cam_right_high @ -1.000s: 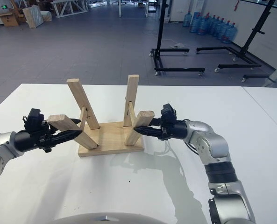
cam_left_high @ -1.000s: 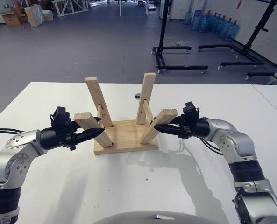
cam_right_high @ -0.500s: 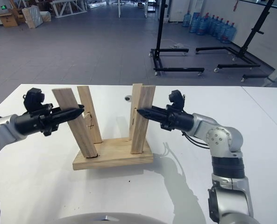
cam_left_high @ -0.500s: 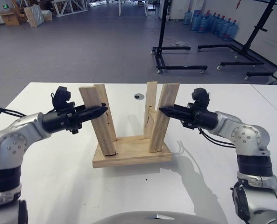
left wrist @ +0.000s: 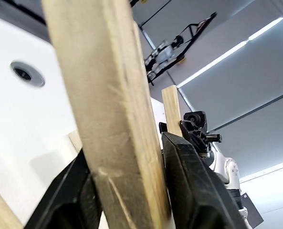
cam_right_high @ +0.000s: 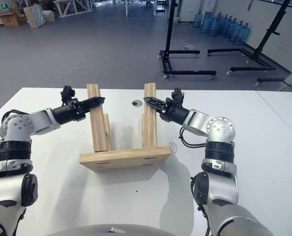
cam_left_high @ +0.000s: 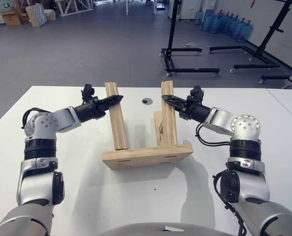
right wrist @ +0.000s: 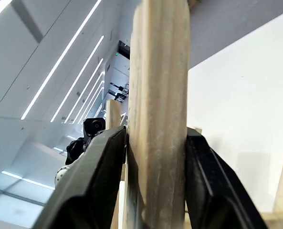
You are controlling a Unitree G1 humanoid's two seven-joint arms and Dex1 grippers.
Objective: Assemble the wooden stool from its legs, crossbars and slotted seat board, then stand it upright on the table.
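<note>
Wooden stool (cam_left_high: 146, 156) is held tilted near the middle of the white table (cam_left_high: 86, 196), its seat board (cam_right_high: 123, 158) lowest and its legs pointing up and away. The left gripper (cam_left_high: 119, 98) is clamped on the top of the left-hand leg (cam_left_high: 117, 123), one finger (left wrist: 198, 191) pressed to each side of it. The right gripper (cam_left_high: 164, 97) likewise pinches the top of the right-hand leg (cam_left_high: 169, 120). The seat board does not lie flat on the table.
</note>
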